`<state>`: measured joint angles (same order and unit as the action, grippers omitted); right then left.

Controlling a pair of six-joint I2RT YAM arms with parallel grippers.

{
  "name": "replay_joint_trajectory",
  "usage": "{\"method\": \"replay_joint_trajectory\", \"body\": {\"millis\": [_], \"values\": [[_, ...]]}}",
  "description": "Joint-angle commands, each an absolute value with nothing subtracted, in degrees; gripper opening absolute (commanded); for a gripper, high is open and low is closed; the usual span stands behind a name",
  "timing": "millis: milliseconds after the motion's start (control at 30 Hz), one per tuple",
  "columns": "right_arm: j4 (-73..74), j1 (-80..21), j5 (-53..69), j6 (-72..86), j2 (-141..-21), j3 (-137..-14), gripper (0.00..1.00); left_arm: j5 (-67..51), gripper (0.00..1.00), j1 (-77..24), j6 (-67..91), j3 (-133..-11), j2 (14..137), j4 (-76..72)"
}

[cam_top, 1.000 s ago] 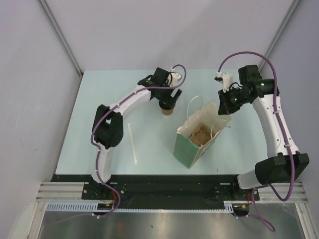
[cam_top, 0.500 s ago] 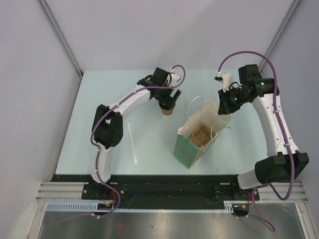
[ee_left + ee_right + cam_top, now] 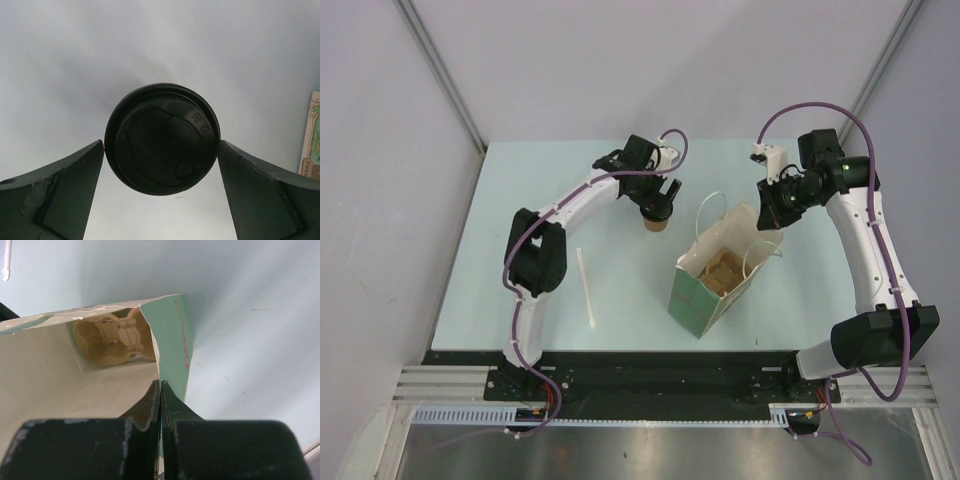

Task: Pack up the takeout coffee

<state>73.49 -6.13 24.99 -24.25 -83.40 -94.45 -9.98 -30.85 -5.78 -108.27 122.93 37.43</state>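
The takeout coffee (image 3: 658, 224), a tan paper cup with a black lid (image 3: 162, 137), stands upright on the table left of the bag. My left gripper (image 3: 658, 207) hangs over it, open, with one finger on each side of the lid (image 3: 160, 150); the gaps are very narrow. The green paper bag (image 3: 703, 292) stands open in the middle. My right gripper (image 3: 769, 216) is shut on the bag's upper edge (image 3: 172, 340), its fingertips (image 3: 160, 386) pinching the paper wall.
A brown pulp cup carrier (image 3: 724, 271) lies inside the bag, also seen in the right wrist view (image 3: 112, 342). A white stir stick (image 3: 586, 287) lies on the pale table (image 3: 520, 200) left of the bag. Two white bag handles arch above the opening.
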Motion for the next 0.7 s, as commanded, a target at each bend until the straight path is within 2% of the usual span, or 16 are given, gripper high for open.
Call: {"method": "replay_joint_trajectory", "body": {"millis": [0,200,333,433,667], "values": [[73.9,-5.9,26.1,-24.9,-83.5,-96.0,0.00,-11.2,0.99,-30.1,-4.4,-110.7,124.3,37.9],[73.7,-5.7,26.5,-24.8,-83.5,-96.1,0.00,-11.5,0.98,-29.9,-4.1,-111.6,125.2,38.8],[73.4,-5.8,26.9,-24.6,-83.4,-95.6,0.00,-11.9,0.91,-29.4,-4.5,-112.0,125.2,39.9],[72.9,-5.8,27.5,-23.9,-83.3,-95.4,0.00,-12.0,0.84,-28.9,-4.5,-112.1,125.2,40.6],[70.6,-5.8,30.8,-20.7,-82.5,-93.6,0.00,-14.8,0.56,-26.7,-4.6,-112.9,122.4,42.3]]}}
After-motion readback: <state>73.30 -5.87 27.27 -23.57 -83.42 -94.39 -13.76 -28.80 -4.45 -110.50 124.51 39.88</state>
